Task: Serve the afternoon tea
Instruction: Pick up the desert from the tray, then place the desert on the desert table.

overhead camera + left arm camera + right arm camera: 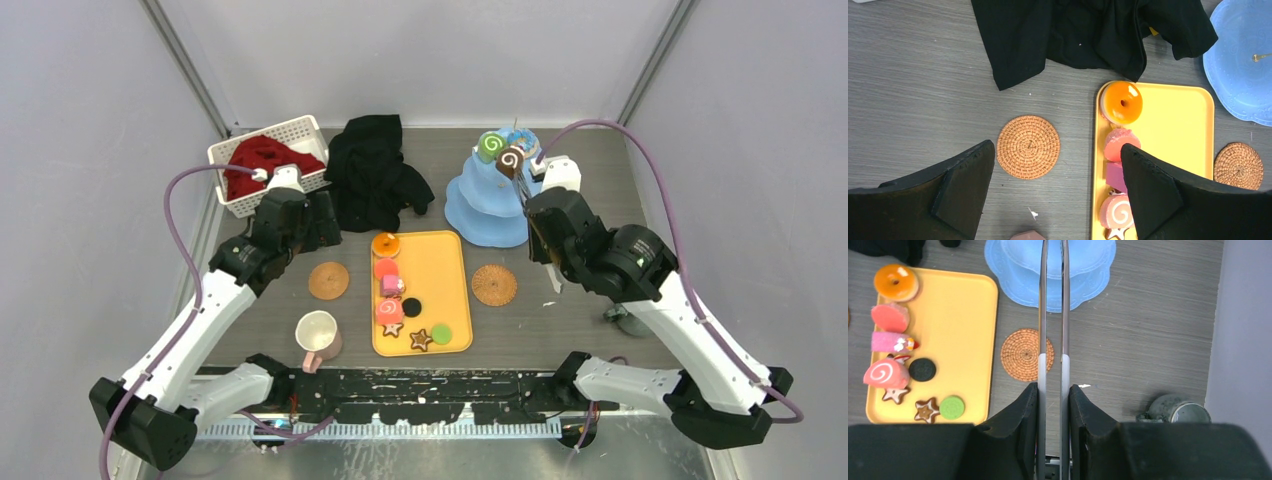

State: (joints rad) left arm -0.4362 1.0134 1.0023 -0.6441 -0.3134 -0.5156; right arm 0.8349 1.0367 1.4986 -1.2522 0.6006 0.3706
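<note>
Right jaws gripping tongs (pixel 1042 315), brown swirl roll (pixel 511 160) — at stand (pixel 482 216) top

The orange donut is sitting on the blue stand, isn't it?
Not quite. The orange donut is sitting on the yellow tray, at its far end, not on the blue stand. The top external view shows this, and the left wrist view shows the donut on the tray too.

I'm seeing a black cloth (pixel 372 170) lying upper centre, a white basket (pixel 296 129) sitting upper left, and a left coaster (pixel 328 281) and a right coaster (pixel 494 285) flanking the yellow tray (pixel 440 268).
</note>
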